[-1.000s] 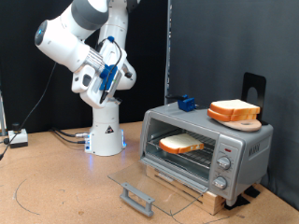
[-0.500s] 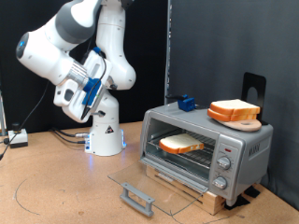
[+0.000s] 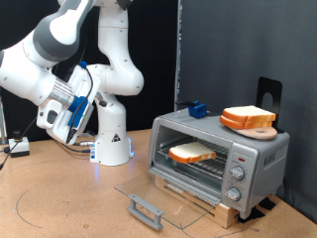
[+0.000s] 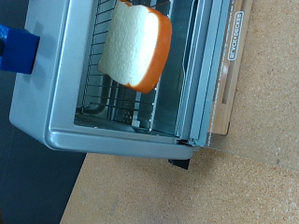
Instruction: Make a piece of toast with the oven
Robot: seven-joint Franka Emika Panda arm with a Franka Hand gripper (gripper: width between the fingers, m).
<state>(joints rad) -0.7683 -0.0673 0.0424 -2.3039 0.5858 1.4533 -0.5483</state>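
The oven (image 3: 260, 154) stands at the exterior view's right with its glass drop door (image 3: 168, 194) folded down flat. The piece of toast (image 3: 190, 153) lies on the wire rack inside. In the wrist view the oven (image 4: 65, 126) is seen from a distance, with the toast (image 4: 136, 47) on the rack. My gripper (image 3: 72, 115) hangs in the air at the exterior view's left, far from the oven, and nothing shows between its fingers. The fingers do not show in the wrist view.
Like slices (image 3: 249, 120) are stacked on a round wooden board on the oven's top, beside a small blue object (image 3: 196, 109). The door handle (image 3: 146, 210) juts forward over the wooden table. The robot's white base (image 3: 111, 139) stands behind, with cables at the far left.
The arm has swung away from the oven, down and toward the exterior view's left. The toast, the oven and its open door have not moved.
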